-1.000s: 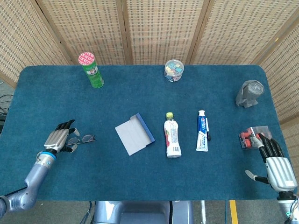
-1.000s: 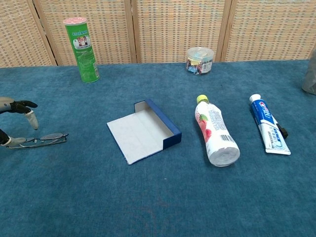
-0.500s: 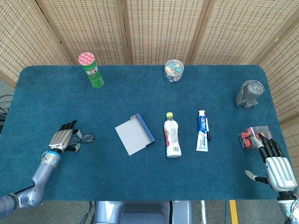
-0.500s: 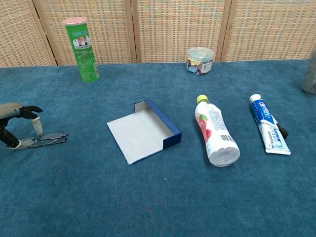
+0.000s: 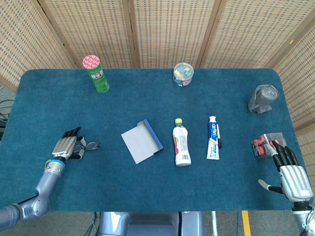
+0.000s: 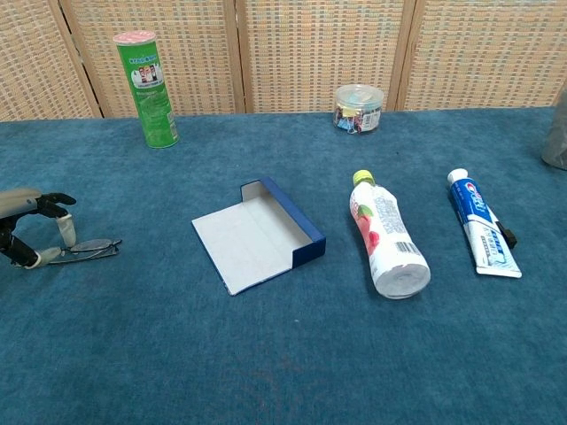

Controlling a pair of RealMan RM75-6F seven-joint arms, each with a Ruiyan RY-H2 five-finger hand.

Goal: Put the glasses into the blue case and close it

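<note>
where the left hand (image 5: 66, 146) covers the glasses (image 6: 89, 250), any grip is unclear; right hand (image 5: 290, 172) spread, empty

Left hand (image 5: 67, 147) rests over the glasses (image 5: 88, 146), well left of the open blue case (image 5: 141, 141)

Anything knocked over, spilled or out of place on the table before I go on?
Nothing spilled or damaged. The drink bottle lies on its side, cap on, beside the toothpaste. The blue case lies open. The left hand is at the glasses.
</note>
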